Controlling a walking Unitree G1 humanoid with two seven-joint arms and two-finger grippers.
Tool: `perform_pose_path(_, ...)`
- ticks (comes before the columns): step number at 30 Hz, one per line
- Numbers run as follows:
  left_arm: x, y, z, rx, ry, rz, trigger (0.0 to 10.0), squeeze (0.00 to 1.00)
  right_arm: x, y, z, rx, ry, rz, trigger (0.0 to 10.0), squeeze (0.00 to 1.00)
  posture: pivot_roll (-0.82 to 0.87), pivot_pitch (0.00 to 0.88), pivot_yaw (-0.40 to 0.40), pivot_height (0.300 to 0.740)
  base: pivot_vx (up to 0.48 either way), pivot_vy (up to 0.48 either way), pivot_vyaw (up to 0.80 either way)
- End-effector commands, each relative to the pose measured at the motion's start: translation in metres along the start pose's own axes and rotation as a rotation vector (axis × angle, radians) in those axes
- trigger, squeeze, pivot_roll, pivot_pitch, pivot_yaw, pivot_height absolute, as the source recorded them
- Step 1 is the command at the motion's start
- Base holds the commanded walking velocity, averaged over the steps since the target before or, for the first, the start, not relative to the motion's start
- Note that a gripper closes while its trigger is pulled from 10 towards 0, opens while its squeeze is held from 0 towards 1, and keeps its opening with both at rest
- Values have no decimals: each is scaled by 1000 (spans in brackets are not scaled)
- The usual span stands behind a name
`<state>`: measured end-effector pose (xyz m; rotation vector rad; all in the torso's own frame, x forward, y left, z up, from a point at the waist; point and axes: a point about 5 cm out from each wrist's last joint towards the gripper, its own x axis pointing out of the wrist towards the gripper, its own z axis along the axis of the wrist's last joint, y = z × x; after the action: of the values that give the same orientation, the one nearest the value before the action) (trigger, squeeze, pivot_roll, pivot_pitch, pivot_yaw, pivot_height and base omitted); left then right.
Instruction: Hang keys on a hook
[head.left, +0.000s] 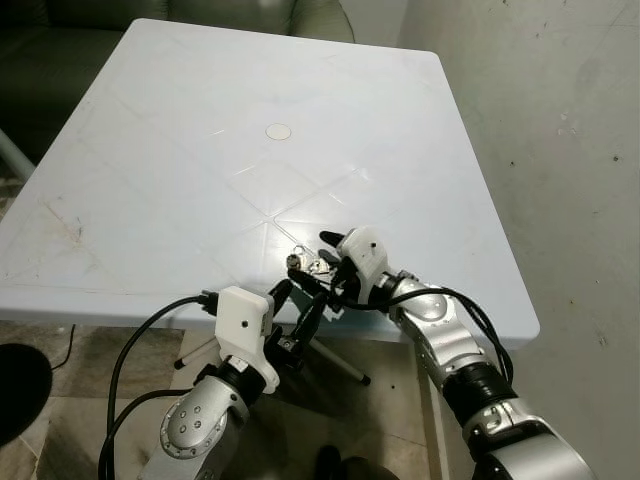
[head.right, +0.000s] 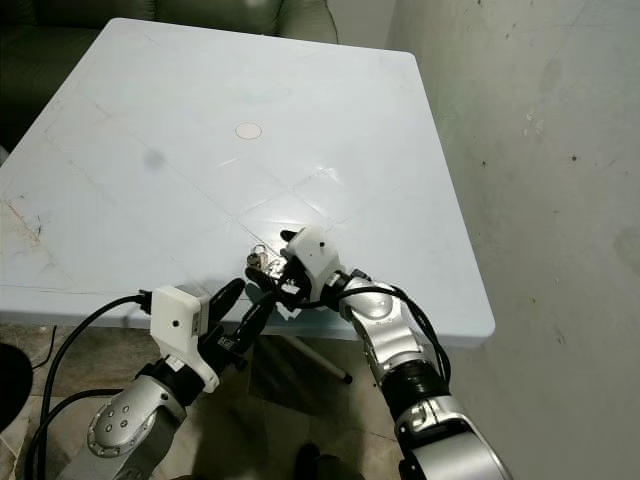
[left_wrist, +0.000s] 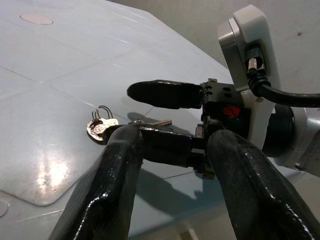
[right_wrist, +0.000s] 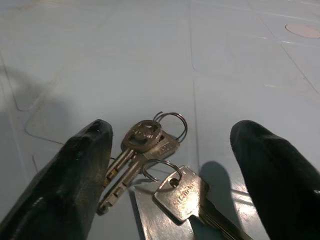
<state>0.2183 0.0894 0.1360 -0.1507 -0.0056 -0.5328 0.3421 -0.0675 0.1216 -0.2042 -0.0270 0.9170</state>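
The keys (right_wrist: 150, 165) lie flat on the pale blue table (head.left: 200, 150), close to its near edge. The right gripper (right_wrist: 172, 165) is low over them with its two black fingers spread wide, one on each side of the bunch, holding nothing yet. The left gripper (head.left: 297, 315) waits just off the table edge, its fingers apart too and empty.

To do this step well, I think the right gripper should drop a little more and close slowly on the thick part where the rings meet, so no key slips out. Flat keys on a smooth top can slide away. I can't tell if the fingertips already touch the table. I see no hook from here.
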Motion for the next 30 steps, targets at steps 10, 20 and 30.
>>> perform_pose_path(10, 1, -4, 5, -5, -17, -3, 10000, 0, -3, -8, 2, -26, -20, 0, 0, 0, 122, 212, -108, 740, 0, 0, 0)
perform_pose_path(20, 1, -5, 6, -16, -20, 1, 10000, 0, -9, -1, -4, -11, -39, 92, 0, 0, 122, 216, -108, 740, 0, 0, 0)
perform_pose_path(30, 1, -6, 6, -19, -21, -2, 10000, 0, -9, 0, -7, -34, -13, 91, 1333, 0, 120, 220, -107, 740, 0, 0, 0)
